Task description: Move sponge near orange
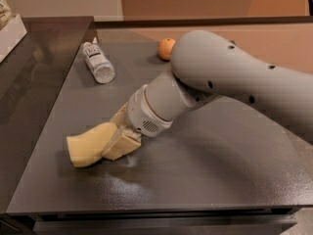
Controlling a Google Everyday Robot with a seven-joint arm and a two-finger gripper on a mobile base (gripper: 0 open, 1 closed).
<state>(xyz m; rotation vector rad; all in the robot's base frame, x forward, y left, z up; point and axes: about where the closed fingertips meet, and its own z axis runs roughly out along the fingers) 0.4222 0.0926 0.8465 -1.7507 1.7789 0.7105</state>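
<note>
The pale yellow sponge [88,145] lies on the dark table [195,170] at the front left. My gripper [114,135] is low over the table at the sponge's right end. One pale finger [122,143] is pressed on the sponge's near side and the other [120,115] sits behind it, so the gripper is closed on the sponge. The orange [167,48] sits at the back of the table, well away from the sponge and partly behind my grey arm [225,77].
A clear plastic bottle [98,62] lies on its side at the back left. A white box [11,33] stands at the far left edge. The table's front edge runs well below the sponge.
</note>
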